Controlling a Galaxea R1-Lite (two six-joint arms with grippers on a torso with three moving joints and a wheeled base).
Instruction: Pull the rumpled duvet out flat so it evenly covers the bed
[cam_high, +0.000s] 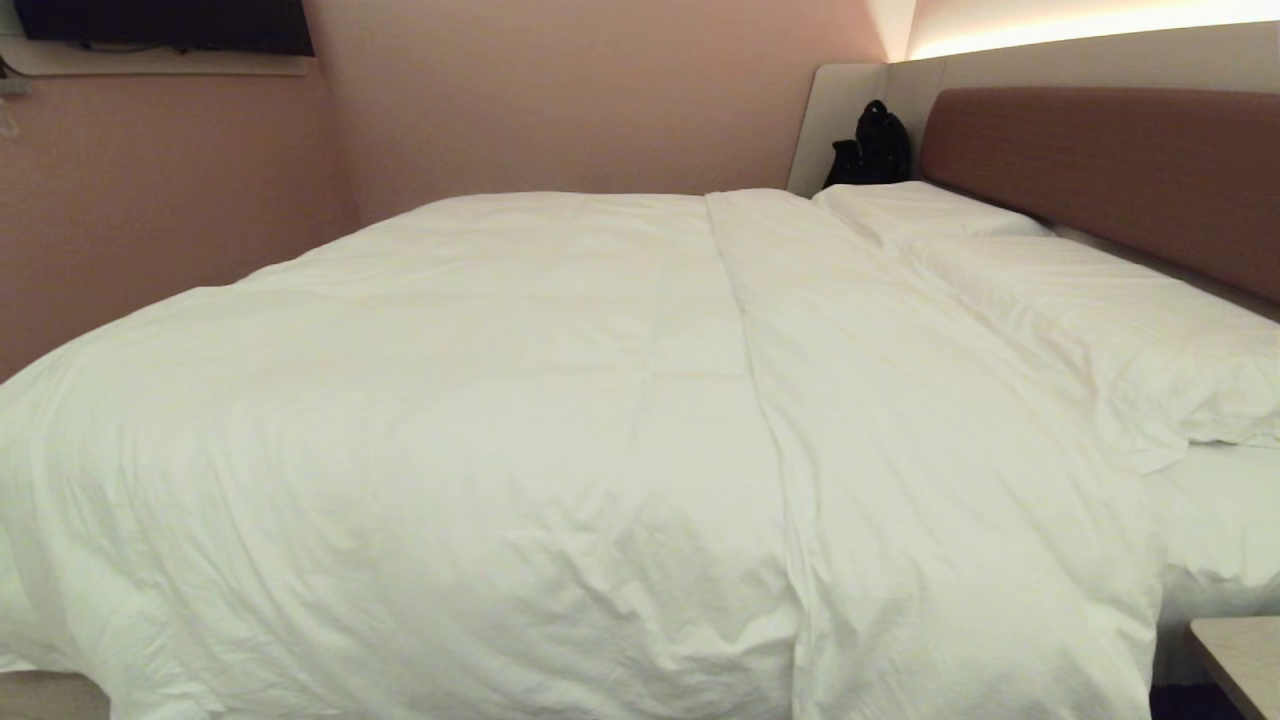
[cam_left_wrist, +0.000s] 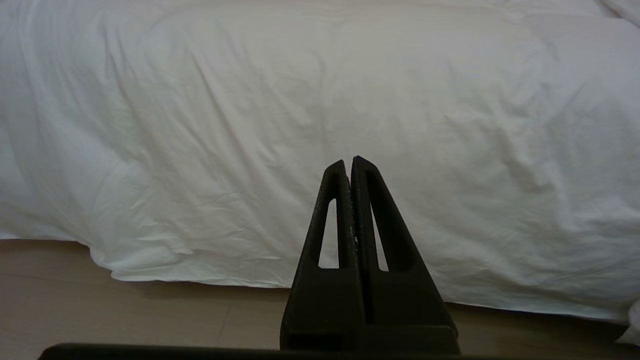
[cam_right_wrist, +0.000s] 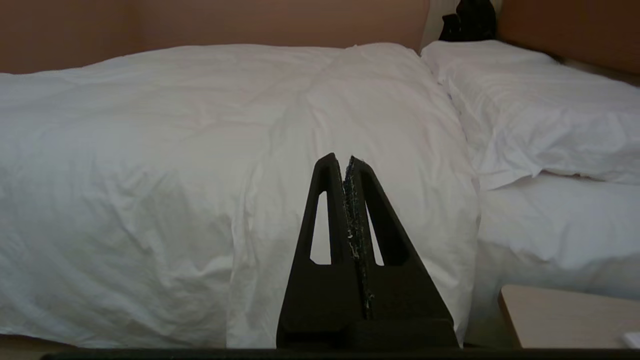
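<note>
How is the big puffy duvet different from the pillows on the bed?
The duvet is far bigger, spread across most of the bed, while the pillows are smaller and lie in a row along the brown headboard. The duvet hangs over the near side of the bed; the pillows lie beside its edge. Both are white, soft and wrinkled.

No text, label, brand, number or sign can be read in any of the three views. Nothing is printed or written on the surfaces that are shown.
</note>
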